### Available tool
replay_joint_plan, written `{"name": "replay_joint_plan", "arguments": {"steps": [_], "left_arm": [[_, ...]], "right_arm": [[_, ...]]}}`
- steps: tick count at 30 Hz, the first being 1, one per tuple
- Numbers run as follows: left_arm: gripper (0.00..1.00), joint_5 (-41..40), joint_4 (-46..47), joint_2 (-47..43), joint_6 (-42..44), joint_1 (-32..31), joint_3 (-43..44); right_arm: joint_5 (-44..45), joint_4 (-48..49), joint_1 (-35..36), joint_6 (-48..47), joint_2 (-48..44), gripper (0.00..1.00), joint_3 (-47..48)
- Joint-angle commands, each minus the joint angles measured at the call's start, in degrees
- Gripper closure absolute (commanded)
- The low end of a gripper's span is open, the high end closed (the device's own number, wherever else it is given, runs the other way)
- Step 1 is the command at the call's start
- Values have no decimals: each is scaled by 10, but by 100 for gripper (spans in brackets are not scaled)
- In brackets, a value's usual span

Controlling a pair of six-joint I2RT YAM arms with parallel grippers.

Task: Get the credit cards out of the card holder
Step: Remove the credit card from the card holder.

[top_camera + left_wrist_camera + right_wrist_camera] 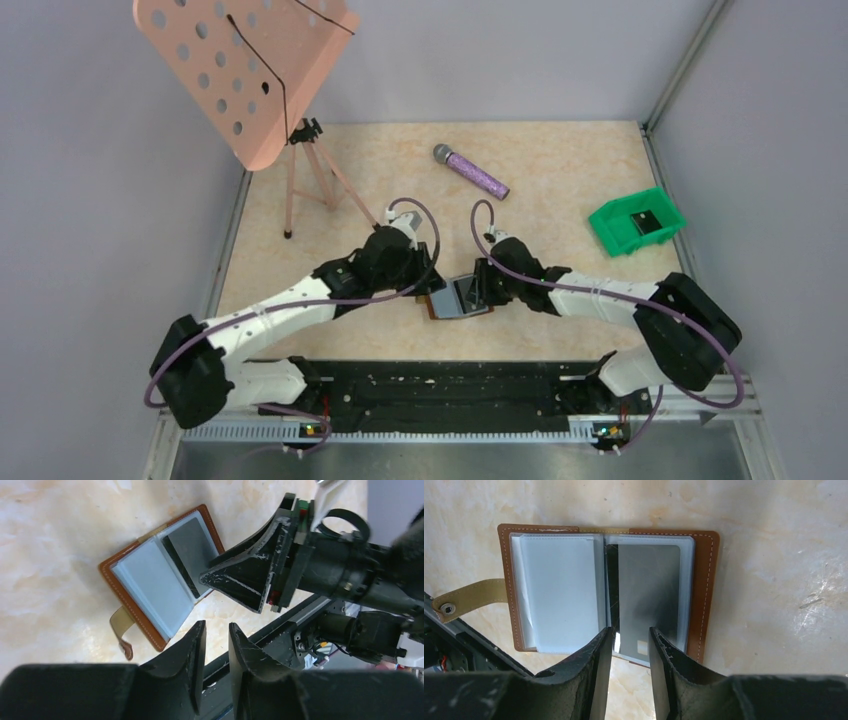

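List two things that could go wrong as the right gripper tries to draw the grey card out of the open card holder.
1. The left gripper hangs clear of the card holder, so nothing pins it; pulling the grey card may drag the holder along.
2. The right gripper sits open at the card's edge; it may pinch the clear sleeve too.
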Motion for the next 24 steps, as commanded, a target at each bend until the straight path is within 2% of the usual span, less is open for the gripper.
{"name": "replay_joint_plan", "arguments": {"steps": [1,11,19,24], "left_arm": [[72,54,54,87,-16,1,34],[76,63,163,202,-33,1,12],[76,29,206,221,-41,1,-22],[74,11,211,223,-37,1,-39]], "right_arm": [[3,32,-6,4,-12,67,-6],[-1,6,-31,-24,-29,67,-2],[-17,22,-36,-17,-7,71,-20],[-23,38,-36,4,-32,72,-62]]}}
